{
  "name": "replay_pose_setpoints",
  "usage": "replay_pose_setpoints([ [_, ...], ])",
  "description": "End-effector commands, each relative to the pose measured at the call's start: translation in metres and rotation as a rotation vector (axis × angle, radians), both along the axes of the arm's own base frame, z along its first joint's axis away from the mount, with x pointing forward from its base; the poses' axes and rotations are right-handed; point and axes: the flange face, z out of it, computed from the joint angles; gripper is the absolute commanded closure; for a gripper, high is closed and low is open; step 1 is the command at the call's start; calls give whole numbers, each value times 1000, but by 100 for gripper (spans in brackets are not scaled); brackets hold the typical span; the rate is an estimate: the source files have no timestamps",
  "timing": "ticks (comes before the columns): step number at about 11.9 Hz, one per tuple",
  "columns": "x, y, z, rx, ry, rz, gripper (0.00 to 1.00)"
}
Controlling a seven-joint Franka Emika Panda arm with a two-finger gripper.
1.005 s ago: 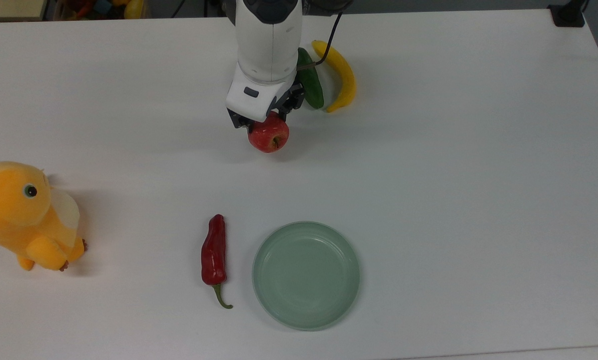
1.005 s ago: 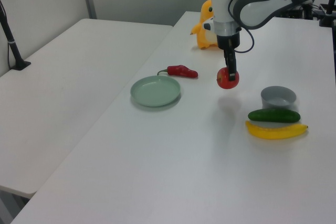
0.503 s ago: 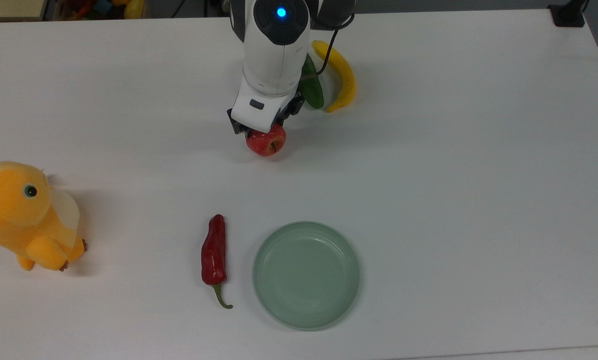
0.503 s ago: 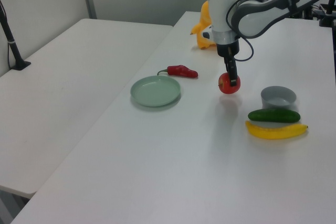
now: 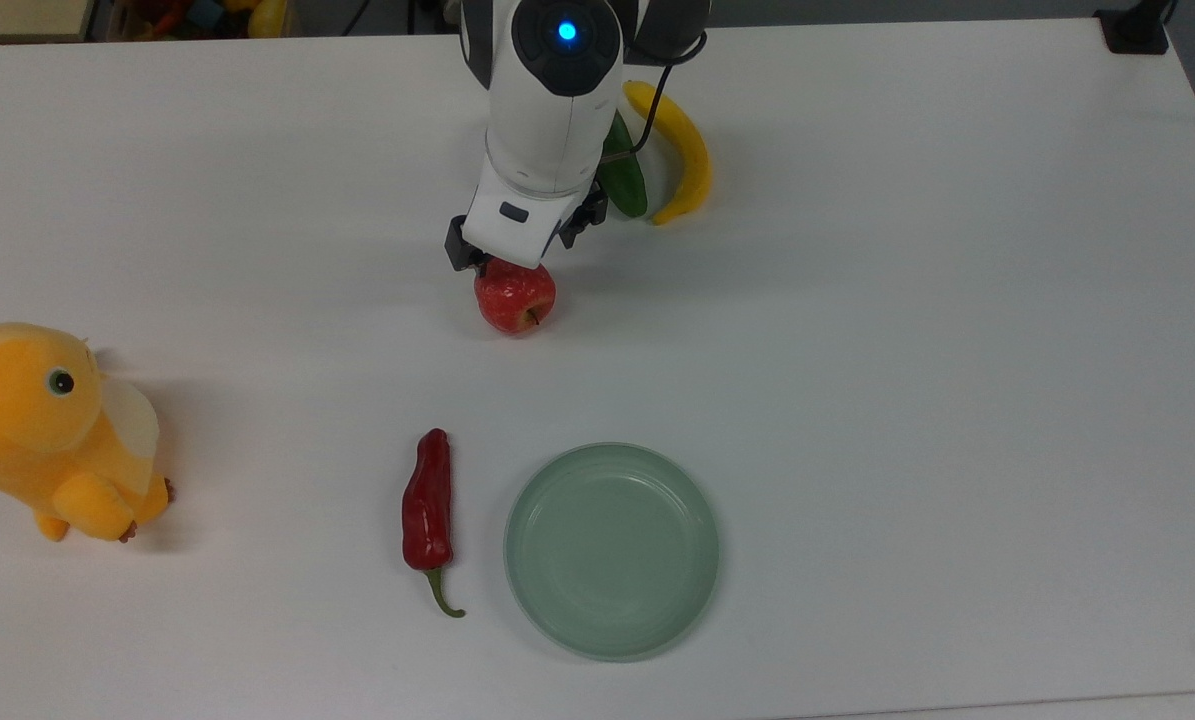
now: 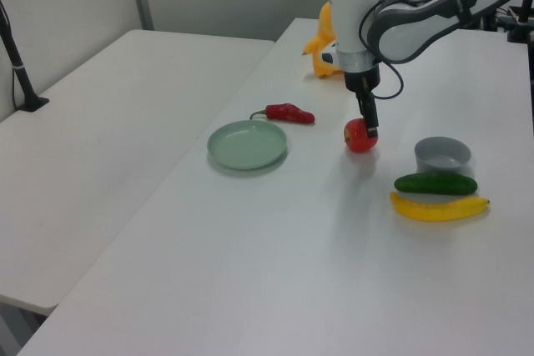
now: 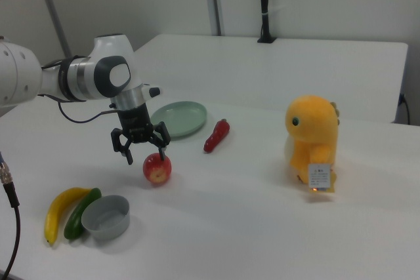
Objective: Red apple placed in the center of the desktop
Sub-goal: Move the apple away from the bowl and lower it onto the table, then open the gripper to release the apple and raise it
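Resting on the desktop, the red apple sits under the tool (fingers spread, apart).

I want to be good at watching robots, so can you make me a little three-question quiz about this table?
1. True or false: the robot's hand is shut on the round red apple.
2. What lies beside the round pale green plate? A) long dark red chili pepper B) blue cup C) metal fork
3. Fill in: the curved yellow banana lies next to a green ____.

Key: 1 false, the hand is open; 2 A; 3 cucumber.
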Motion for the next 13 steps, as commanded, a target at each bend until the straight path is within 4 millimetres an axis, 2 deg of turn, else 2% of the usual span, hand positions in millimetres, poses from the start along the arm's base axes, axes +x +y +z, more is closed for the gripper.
replay_pose_setpoints([
  [1, 0, 1, 11, -13, -31, -7, 0],
  [2, -2, 4, 23, -7, -46, -21, 0],
  [6, -24, -4, 101, -8, -107, -161, 0],
  [7, -28, -11, 120, 14, -141, -221, 0],
  [9, -33, -46, 157, 128, -194, -393, 0],
  [10, -38, -56, 174, 186, -211, -435, 0],
  [11, -42, -58, 188, 224, -232, -451, 0],
  [13, -43, -58, 203, 243, -288, -542, 0],
])
